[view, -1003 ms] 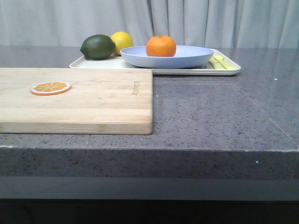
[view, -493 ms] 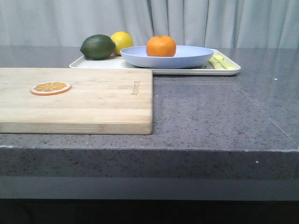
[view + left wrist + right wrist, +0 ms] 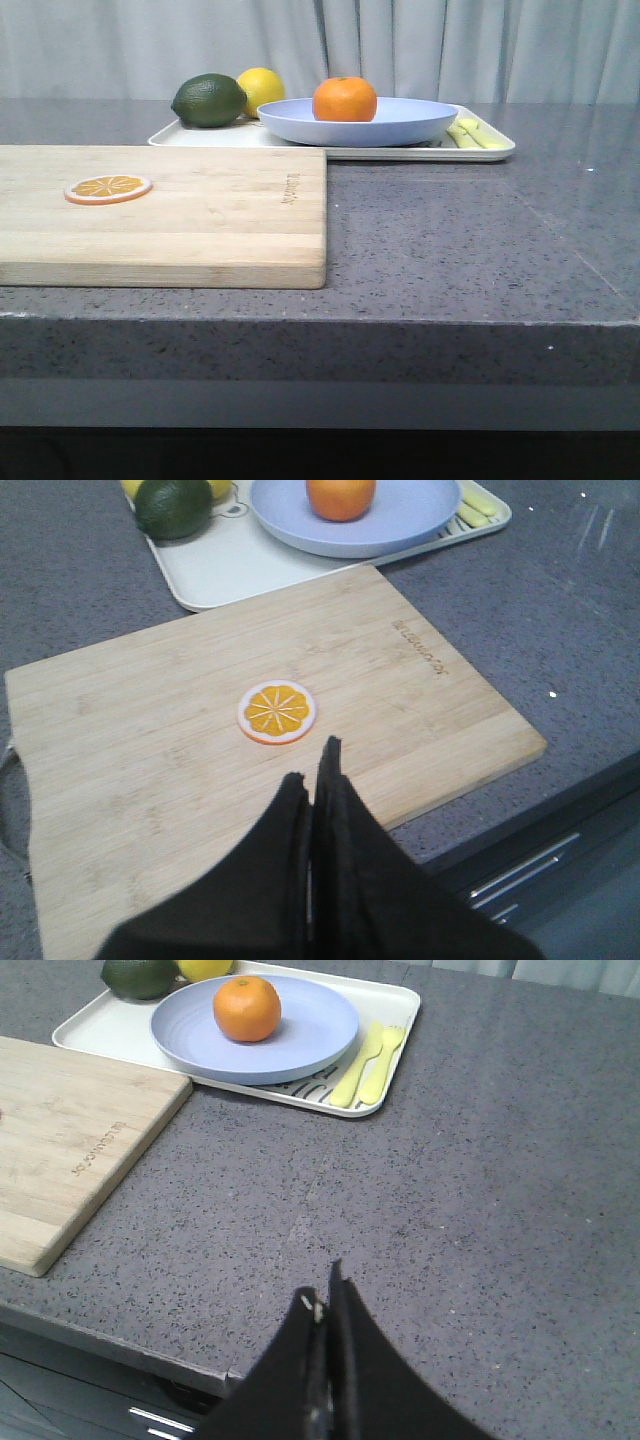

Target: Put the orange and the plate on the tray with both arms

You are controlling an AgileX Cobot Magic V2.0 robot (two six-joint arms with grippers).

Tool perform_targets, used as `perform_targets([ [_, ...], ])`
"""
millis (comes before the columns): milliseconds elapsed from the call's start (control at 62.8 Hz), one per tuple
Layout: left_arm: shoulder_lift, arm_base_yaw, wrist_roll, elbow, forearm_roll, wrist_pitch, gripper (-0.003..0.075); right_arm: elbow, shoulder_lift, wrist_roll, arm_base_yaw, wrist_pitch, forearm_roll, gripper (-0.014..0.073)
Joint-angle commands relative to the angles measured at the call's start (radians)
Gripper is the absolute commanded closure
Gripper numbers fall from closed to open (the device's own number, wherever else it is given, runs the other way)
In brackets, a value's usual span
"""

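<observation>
The orange (image 3: 345, 99) rests in the pale lavender-blue plate (image 3: 400, 124), and the plate sits on the cream-white tray (image 3: 200, 137) at the back of the counter. The same stack shows in both wrist views: orange (image 3: 341, 496) on plate (image 3: 420, 510) on tray (image 3: 230, 570), and orange (image 3: 247, 1008) on plate (image 3: 310, 1030) on tray (image 3: 395, 1000). My left gripper (image 3: 312, 765) is shut and empty, high above the near part of the wooden cutting board. My right gripper (image 3: 323, 1292) is shut and empty above the counter's front edge. Neither arm appears in the front view.
A wooden cutting board (image 3: 200, 215) lies front left with a thin orange slice (image 3: 108, 187) on it. A dark green lime (image 3: 209, 100) and a yellow lemon (image 3: 262, 88) sit on the tray's left end, yellow cutlery (image 3: 472, 134) on its right end. Grey counter (image 3: 450, 240) spreads right.
</observation>
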Motion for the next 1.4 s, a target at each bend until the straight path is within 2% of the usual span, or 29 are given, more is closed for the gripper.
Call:
perform_targets([
  [0, -0.059, 0.051, -0.003, 0.016, 0.021, -0.085, 0.074, -0.021, 0.009, -0.003, -0.001, -0.079, -0.012, 0.0711],
  [111, -0.151, 0.158, -0.003, 0.113, 0.028, -0.159, 0.074, -0.021, 0.009, -0.003, -0.001, -0.079, -0.012, 0.0711],
  [286, -0.338, 0.321, -0.003, 0.351, -0.003, -0.447, 0.074, -0.021, 0.009, -0.003, -0.001, -0.079, -0.012, 0.0711],
  [414, -0.451, 0.398, -0.003, 0.52, -0.084, -0.58, 0.074, -0.021, 0.009, -0.003, -0.001, -0.079, -0.012, 0.0711],
  [605, -0.553, 0.419, -0.003, 0.679, -0.125, -0.69, 0.074, -0.021, 0.009, -0.003, -0.001, -0.079, -0.012, 0.0711],
  [812, -0.556, 0.435, -0.003, 0.791, -0.125, -0.833, 0.074, -0.021, 0.009, -0.003, -0.001, -0.08, -0.012, 0.0711],
  [1385, -0.556, 0.433, -0.003, 0.788, -0.164, -0.828, 0.074, -0.021, 0.009, -0.003, -0.001, -0.08, -0.012, 0.0711],
])
